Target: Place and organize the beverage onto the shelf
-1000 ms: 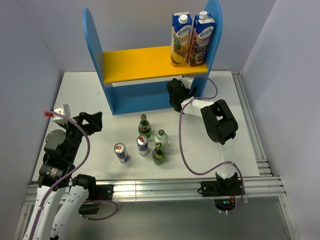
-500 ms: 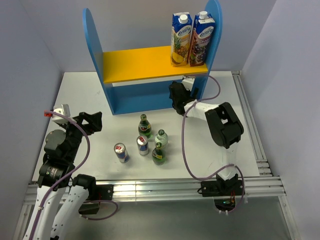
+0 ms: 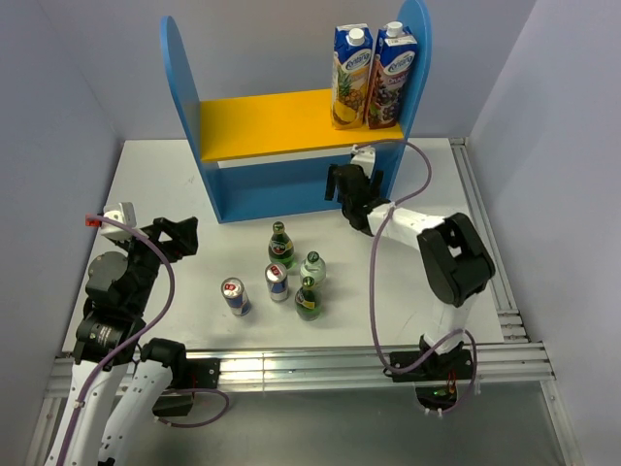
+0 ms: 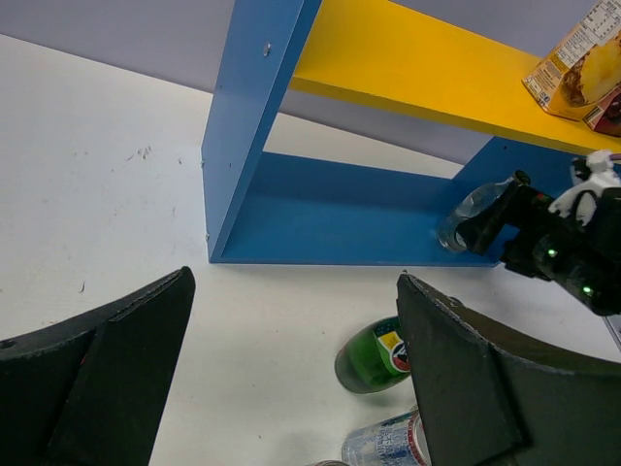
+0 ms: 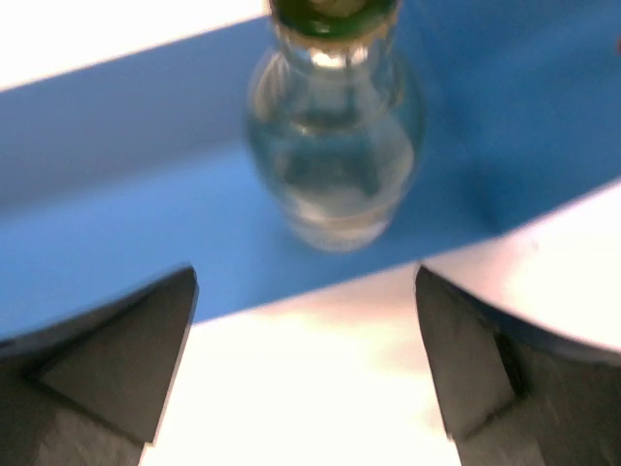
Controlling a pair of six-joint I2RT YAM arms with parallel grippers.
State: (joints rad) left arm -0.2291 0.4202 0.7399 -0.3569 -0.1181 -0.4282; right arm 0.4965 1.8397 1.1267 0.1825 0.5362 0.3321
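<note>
The shelf (image 3: 180, 89) stands at the back of the table. A clear bottle (image 5: 335, 146) stands upright on its blue lower board (image 5: 126, 233), at the right end. My right gripper (image 3: 345, 186) is open just in front of that bottle, with nothing between its fingers. On the table in front stand two green bottles (image 3: 280, 245) (image 3: 309, 299), a clear bottle (image 3: 312, 267) and two cans (image 3: 277, 282) (image 3: 234, 296). My left gripper (image 3: 180, 236) is open at the left, well apart from them. In the left wrist view one green bottle (image 4: 374, 354) shows beside the right finger.
Two juice cartons (image 3: 374, 73) stand at the right end of the yellow upper board (image 3: 262, 124). The right arm's elbow (image 3: 456, 257) hangs over the table's right side. Aluminium rails (image 3: 485, 252) run along the right and near edges.
My right gripper has opened fully and drawn back a little from the clear bottle on the lower board. Its elbow has swung right. The left arm has not moved.
</note>
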